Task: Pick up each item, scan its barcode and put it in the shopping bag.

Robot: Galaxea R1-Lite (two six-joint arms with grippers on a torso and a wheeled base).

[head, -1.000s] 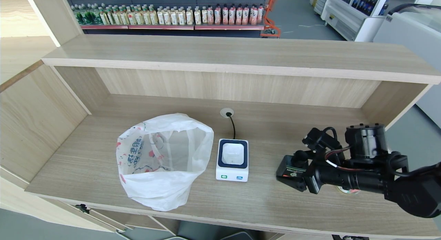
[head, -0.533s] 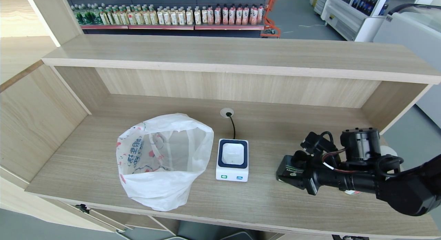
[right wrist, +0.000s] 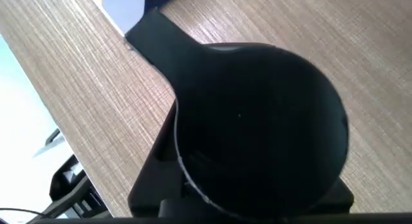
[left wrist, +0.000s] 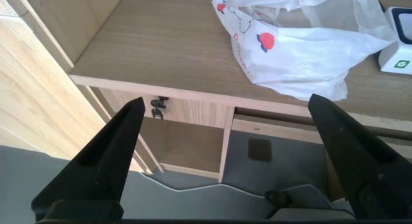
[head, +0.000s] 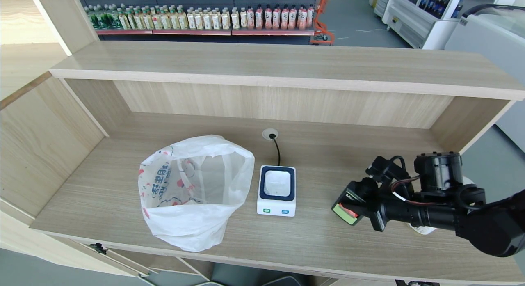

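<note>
Two grippers, one loaded.

Left gripper (left wrist: 225, 108): fingers (left wrist: 103, 166) spread wide with nothing between them. It hangs out in front of the counter's (head: 102, 195) front edge, above the level of the top, on the bag side.

Bag (head: 192, 195) (left wrist: 290, 50): white plastic with red and blue print, mouth open and facing up. It sits on the counter's left half, near the front edge.

Scanner (head: 277, 190) (left wrist: 399, 44): white box with a dark-framed window on top, just beside the bag on its right. Can't tell if they touch. Black cable (head: 275, 148) runs from its back to a grommet (head: 270, 134) in the counter.

Right of the scanner and apart from it, right gripper (head: 361, 204) is clamped on black item (head: 346, 210). The arm comes in from the right, roughly level. Item is tilted, with a green-and-red face turned toward the front-left. It looks lifted off the counter, but I can't tell for certain. Right wrist view shows the item (right wrist: 257, 127) as a dark round shape, wood grain below it.

White container (head: 422, 229) sits on the counter under the right arm. It's mostly hidden, so I can't tell what it is.

Behind the counter: shelf (head: 197, 31) of bottles (head: 197, 19).
</note>
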